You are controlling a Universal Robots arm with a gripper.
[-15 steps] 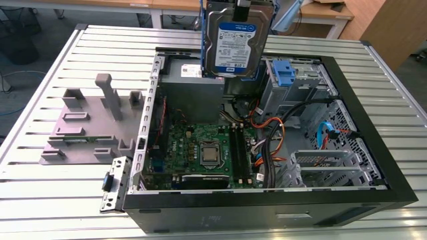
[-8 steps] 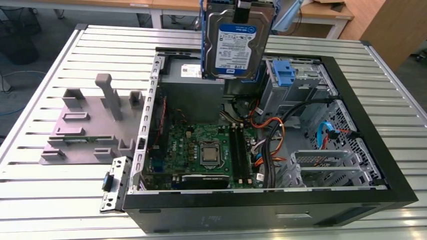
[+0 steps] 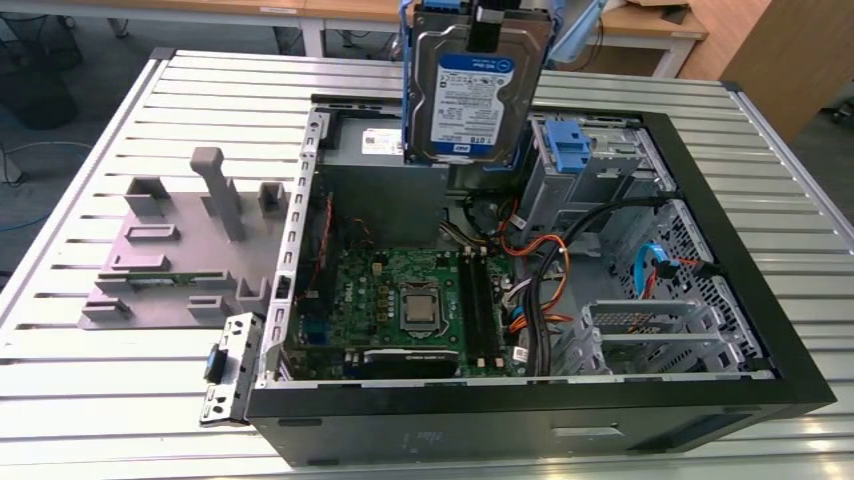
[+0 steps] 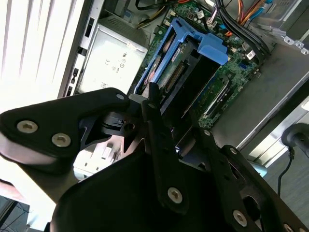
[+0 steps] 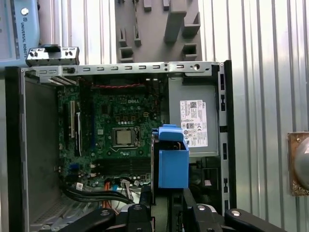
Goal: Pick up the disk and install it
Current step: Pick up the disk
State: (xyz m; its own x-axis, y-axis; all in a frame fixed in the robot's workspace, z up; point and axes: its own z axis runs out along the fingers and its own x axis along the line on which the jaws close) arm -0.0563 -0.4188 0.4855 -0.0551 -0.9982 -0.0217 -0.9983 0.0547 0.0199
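The disk [image 3: 474,90] is a silver-grey drive with a white-and-blue label and blue side rails. It hangs upright in the air over the back of the open computer case [image 3: 747,300]. My gripper [image 3: 478,14] is shut on its upper end from above. In the second wrist view the black fingers [image 4: 157,125] clamp the disk [image 4: 178,72] by its upper end. In the first wrist view the disk's blue rail end [image 5: 173,162] sticks out past the gripper [image 5: 166,205], above the motherboard and beside the power supply.
Inside the case lie a green motherboard [image 3: 400,290], a grey power supply [image 5: 193,121] with a white sticker, orange and black cables [image 3: 541,265], and a blue latch piece [image 3: 567,150] on the drive cage. A grey fixture [image 3: 174,250] stands on the slatted table at the exterior view's left.
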